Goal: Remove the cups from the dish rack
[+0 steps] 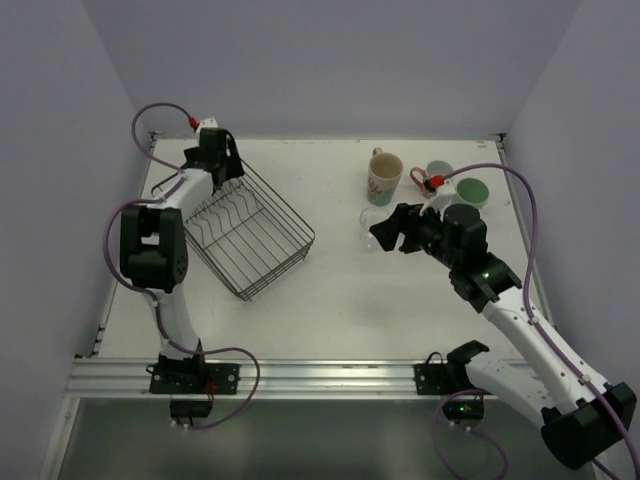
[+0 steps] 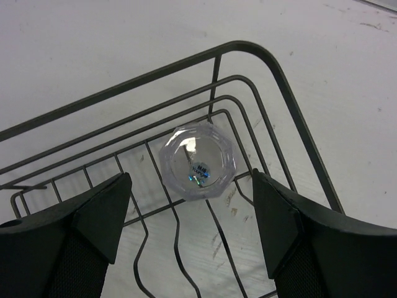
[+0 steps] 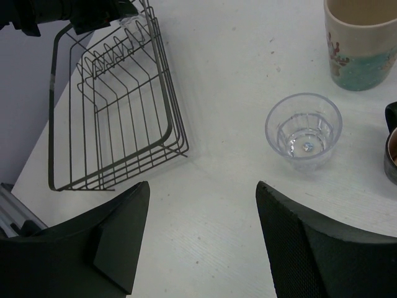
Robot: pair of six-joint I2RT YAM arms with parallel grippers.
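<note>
Left wrist view: my left end effector hangs with its jaws spread wide over one corner of the dish rack. A clear glass rests on the wire floor, tucked into that corner. It lies between the lines of my two fingers and just ahead of the tips, touching neither. I see its faceted base and a small sticker, but I cannot tell whether it stands mouth up or mouth down.

From the top external view, that end effector is at the far left end of the rack, which sits at an angle on the white surface.

My right end effector is also wide open and holds nothing. It hovers above the surface, well apart from the rack. A second glass stands upright ahead of my right finger, clear of it. The cream patterned mug stands upright beyond that glass. The pale green cup sits near the surface's far right corner.
</note>
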